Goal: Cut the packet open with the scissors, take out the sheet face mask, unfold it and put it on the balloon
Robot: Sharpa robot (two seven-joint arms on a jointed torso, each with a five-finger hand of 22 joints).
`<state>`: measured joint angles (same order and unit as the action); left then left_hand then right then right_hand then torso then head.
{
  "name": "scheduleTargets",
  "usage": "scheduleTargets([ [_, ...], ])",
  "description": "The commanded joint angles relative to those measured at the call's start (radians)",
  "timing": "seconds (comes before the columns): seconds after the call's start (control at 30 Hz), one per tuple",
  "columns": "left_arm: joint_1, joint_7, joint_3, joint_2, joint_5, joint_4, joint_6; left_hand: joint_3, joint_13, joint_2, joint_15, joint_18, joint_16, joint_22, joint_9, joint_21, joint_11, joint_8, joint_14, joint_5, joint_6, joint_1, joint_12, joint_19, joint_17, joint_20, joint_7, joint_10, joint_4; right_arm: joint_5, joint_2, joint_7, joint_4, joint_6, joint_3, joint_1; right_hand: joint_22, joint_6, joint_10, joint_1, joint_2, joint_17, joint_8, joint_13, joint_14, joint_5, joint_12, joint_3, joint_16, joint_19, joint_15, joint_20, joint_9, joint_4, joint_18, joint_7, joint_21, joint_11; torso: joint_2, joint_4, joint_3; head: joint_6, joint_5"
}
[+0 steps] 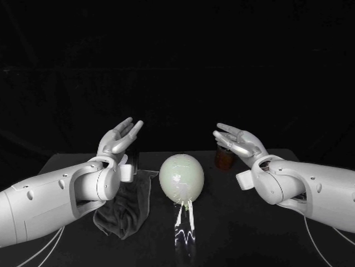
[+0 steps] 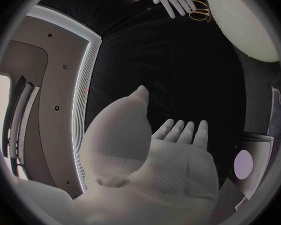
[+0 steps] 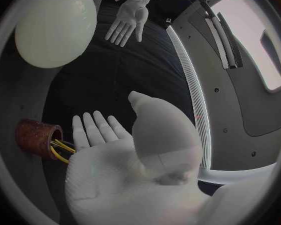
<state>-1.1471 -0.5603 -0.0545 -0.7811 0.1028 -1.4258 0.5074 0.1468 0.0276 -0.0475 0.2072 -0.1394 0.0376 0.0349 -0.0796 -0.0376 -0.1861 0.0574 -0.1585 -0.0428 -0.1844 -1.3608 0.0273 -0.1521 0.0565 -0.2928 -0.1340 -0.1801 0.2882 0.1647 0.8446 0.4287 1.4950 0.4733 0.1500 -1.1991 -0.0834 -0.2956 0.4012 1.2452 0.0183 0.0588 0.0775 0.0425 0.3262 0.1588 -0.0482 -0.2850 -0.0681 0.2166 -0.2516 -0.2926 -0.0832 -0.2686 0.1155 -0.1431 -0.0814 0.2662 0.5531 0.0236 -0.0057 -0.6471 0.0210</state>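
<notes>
Right now your left robot hand (image 1: 119,137) and right robot hand (image 1: 237,142) hover empty, fingers apart, flanking the balloon (image 1: 181,178) on the surface (image 1: 250,233) so either can reach. Scissors (image 3: 60,149) stand in the cup (image 1: 224,158) at its 1 o'clock; what glints at 6 o'clock is possibly the packet (image 1: 184,228).

Balloon (image 1: 181,178) between left hand (image 1: 119,138) and right hand (image 1: 237,142)

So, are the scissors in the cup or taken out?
In: yellow handles of the scissors stick out of the brown cup.
</notes>
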Motion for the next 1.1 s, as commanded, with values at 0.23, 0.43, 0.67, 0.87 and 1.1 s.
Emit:
scheduleTargets([
  [0.23,-0.002,-0.039,0.0,-0.048,0.013,-0.059,-0.035,0.03,0.012,0.004,0.048,0.03,0.067,0.051,-0.05,-0.097,-0.017,0.061,-0.179,-0.007,-0.144,-0.06,0.024,-0.219,0.049,-0.002,-0.107,-0.134,-0.008,0.1,0.047,0.013,0.031,0.02,-0.001,-0.036,-0.119,-0.217,0.343,0.128,-0.031,0.061,0.075,0.025,0.371,0.009,-0.048,-0.031,-0.108,0.422,0.035,0.004,-0.052,0.098,0.031,-0.151,-0.204,-0.018,0.022,0.0068,0.0077,0.009,0.01],
  [0.43,-0.003,-0.045,0.0,-0.081,0.012,-0.102,-0.048,0.047,0.042,-0.02,-0.012,-0.026,0.237,0.124,-0.131,-0.267,-0.044,0.176,-0.601,-0.006,-0.403,-0.121,0.102,-0.572,0.151,0.006,-0.119,-0.499,-0.029,0.156,0.094,-0.046,0.035,0.026,-0.001,-0.09,-0.145,-0.49,0.552,0.186,-0.107,0.094,0.162,0.025,0.598,-0.014,-0.088,-0.082,-0.192,0.575,0.09,0.024,-0.104,0.195,0.068,-0.127,-0.286,-0.059,0.036,0.0098,0.0073,0.019,0.028],
  [0.67,-0.004,-0.044,0.0,-0.11,-0.009,-0.144,-0.082,0.08,0.046,-0.025,-0.063,-0.047,0.308,0.14,-0.17,-0.328,-0.003,0.254,-0.764,-0.009,-0.581,-0.173,0.147,-0.696,0.191,0.034,-0.098,-0.726,-0.048,0.275,0.152,-0.156,0.019,0.009,-0.001,-0.166,-0.177,-0.542,0.637,0.161,-0.159,0.119,0.159,0.023,0.732,-0.012,-0.073,-0.096,-0.228,0.668,0.131,0.066,-0.097,0.227,0.068,-0.103,-0.362,-0.089,0.056,0.0124,0.0065,0.03,0.048],
  [0.87,-0.004,-0.04,0.0,-0.115,-0.017,-0.164,-0.094,0.107,0.047,-0.031,-0.087,-0.045,0.331,0.148,-0.167,-0.354,0.021,0.262,-0.818,-0.007,-0.621,-0.188,0.163,-0.737,0.212,0.059,-0.083,-0.822,-0.042,0.468,0.182,-0.285,-0.039,-0.015,-0.001,-0.214,-0.214,-0.572,0.706,0.112,-0.203,0.173,0.162,0.026,0.876,0.016,-0.075,-0.063,-0.296,0.755,0.173,0.104,-0.096,0.21,0.069,-0.077,-0.436,-0.118,0.067,0.0118,0.0057,0.039,0.063],
  [1.1,-0.004,-0.039,0.0,-0.119,-0.019,-0.175,-0.099,0.113,0.042,-0.039,-0.087,-0.043,0.329,0.148,-0.164,-0.354,0.022,0.258,-0.82,-0.007,-0.625,-0.187,0.153,-0.735,0.217,0.06,-0.082,-0.829,-0.036,0.826,0.188,-0.443,-0.077,-0.02,-0.001,-0.232,-0.256,-0.595,0.753,0.074,-0.23,0.259,0.16,0.028,0.948,0.033,-0.051,-0.036,-0.35,0.788,0.195,0.128,-0.092,0.169,0.065,-0.062,-0.503,-0.135,0.075,0.0112,0.0072,0.042,0.076],
])
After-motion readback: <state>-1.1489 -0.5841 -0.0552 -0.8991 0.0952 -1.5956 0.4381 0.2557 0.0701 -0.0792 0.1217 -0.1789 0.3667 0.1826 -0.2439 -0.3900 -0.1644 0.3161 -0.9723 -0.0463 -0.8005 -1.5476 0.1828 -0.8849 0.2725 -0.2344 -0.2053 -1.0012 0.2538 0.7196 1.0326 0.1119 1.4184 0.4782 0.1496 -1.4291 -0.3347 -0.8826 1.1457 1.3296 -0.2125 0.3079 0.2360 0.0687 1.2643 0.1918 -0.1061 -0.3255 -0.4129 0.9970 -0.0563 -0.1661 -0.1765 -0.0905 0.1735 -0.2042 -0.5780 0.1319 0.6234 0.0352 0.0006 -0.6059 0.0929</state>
